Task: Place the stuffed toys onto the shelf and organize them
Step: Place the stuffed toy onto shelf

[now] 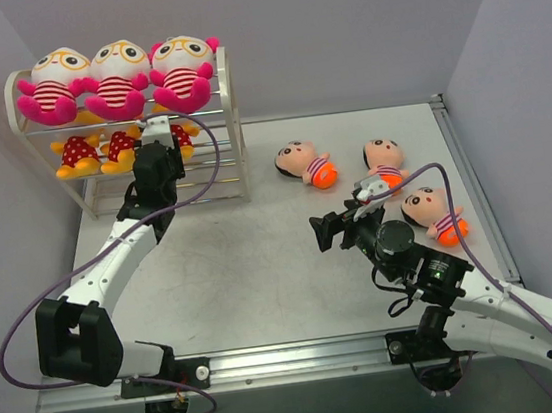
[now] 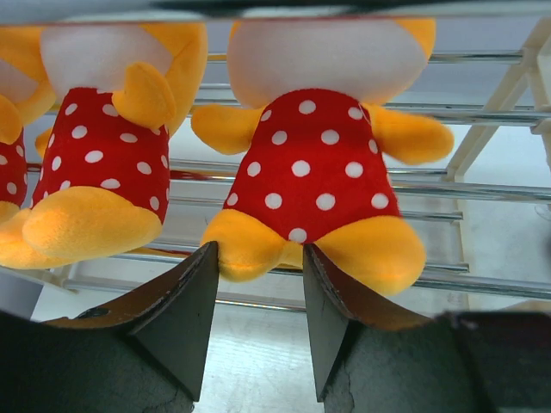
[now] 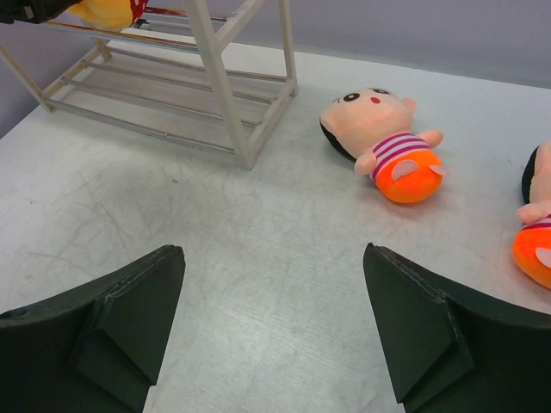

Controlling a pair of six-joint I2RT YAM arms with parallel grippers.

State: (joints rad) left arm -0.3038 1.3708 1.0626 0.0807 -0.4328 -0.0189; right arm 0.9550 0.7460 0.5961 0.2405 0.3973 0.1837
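Shelf: cream-white three-tier wire shelf (image 1: 228, 122) with thin metal rods and arched side frames, standing at the far left corner of the pale grey table (image 1: 265, 278).
Top tier: three pink plush dolls with white faces, glasses and red-striped bellies sit side by side, facing out: left pink doll (image 1: 58, 84), middle pink doll (image 1: 119, 77), right pink doll (image 1: 182, 72).
Middle tier: three yellow-orange plush dolls in red white-dotted dresses sit in a row: left yellow doll (image 1: 78, 153), middle yellow doll (image 1: 119, 145), right yellow doll (image 2: 310, 163), the last partly hidden by the arm in the top view.
Left gripper: the left gripper (image 2: 260, 258) is at the front of the middle tier, its jaws about half closed, with one foot of the right yellow doll between the fingertips and touched by both.
On the table: three peach-faced, black-haired plush dolls in orange pants lie on their backs on the right half. The first peach doll (image 1: 304, 163) is nearest the shelf, the second peach doll (image 1: 384, 161) is toward the far right corner, and the third peach doll (image 1: 433, 212) is by the right edge.
Right gripper: the right gripper (image 3: 271, 258) has its jaws spread wide, holds nothing, and hovers over bare table between the shelf and the peach dolls.
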